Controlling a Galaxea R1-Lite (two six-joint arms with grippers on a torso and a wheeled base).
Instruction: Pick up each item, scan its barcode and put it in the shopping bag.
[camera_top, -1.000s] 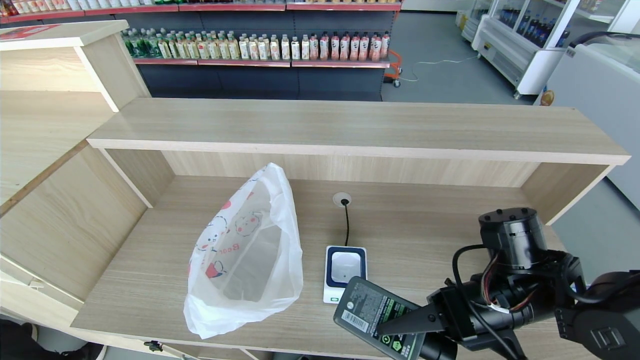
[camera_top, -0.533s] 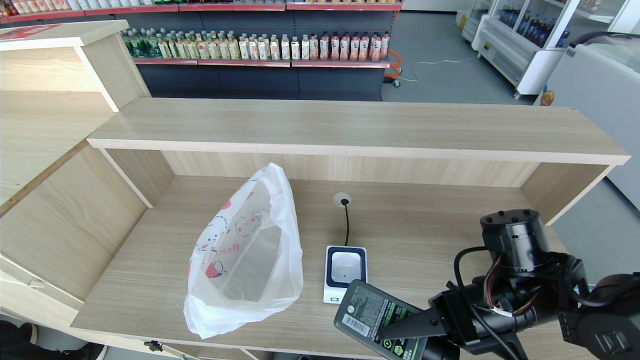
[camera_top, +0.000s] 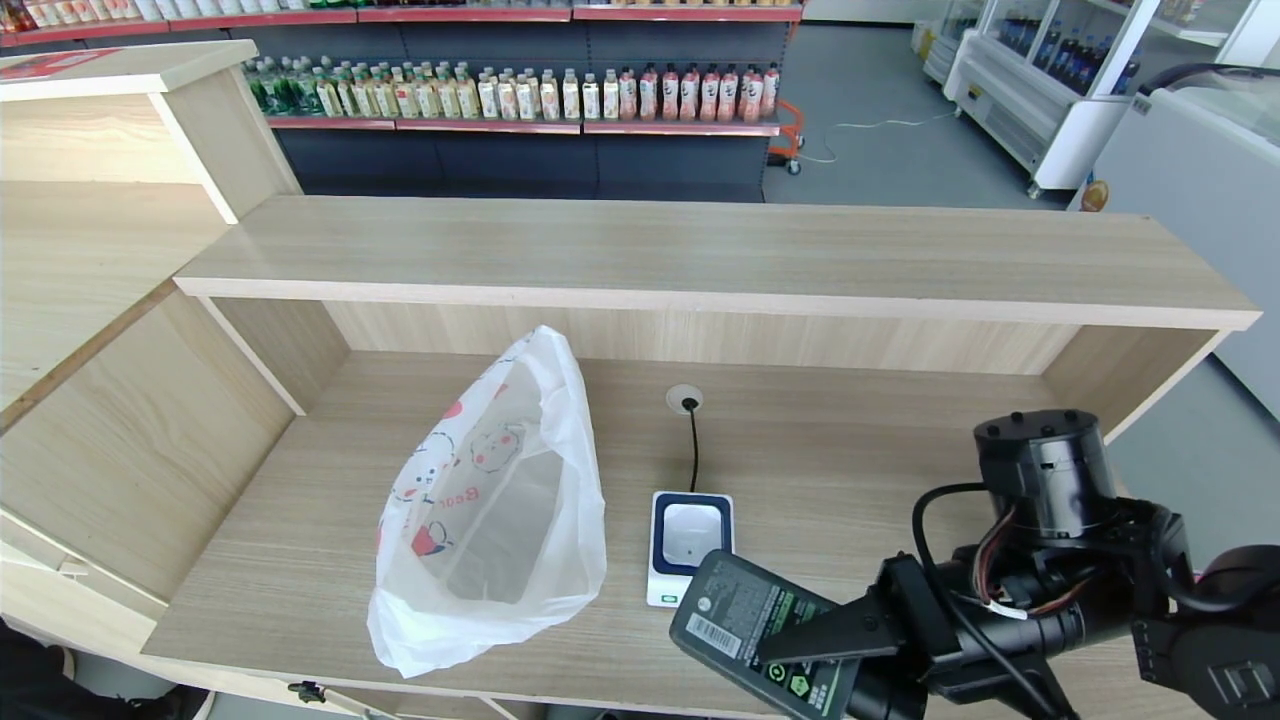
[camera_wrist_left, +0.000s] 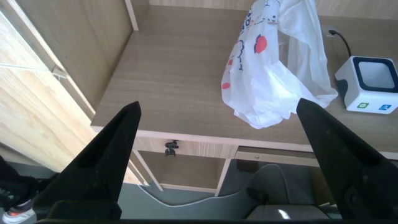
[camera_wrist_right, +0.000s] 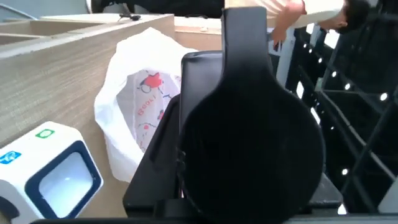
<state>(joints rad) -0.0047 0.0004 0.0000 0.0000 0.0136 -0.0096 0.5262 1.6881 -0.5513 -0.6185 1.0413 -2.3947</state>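
Holding entry: dark flat pack (camera_top: 735, 612), clamped in the closed fingers (camera_top: 830, 633) of the right gripper (camera_top: 785, 655), just beside the scanner (camera_top: 690, 535) above the tabletop (camera_top: 880, 470). Over the last second the arm has drifted slightly rightward, and the pack has barely shifted. Its barcode faces upward, so the scan looks unfinished and the shopping bag (camera_top: 490, 520) waits; left gripper (camera_wrist_left: 219, 104) fingers are spread wide, empty.
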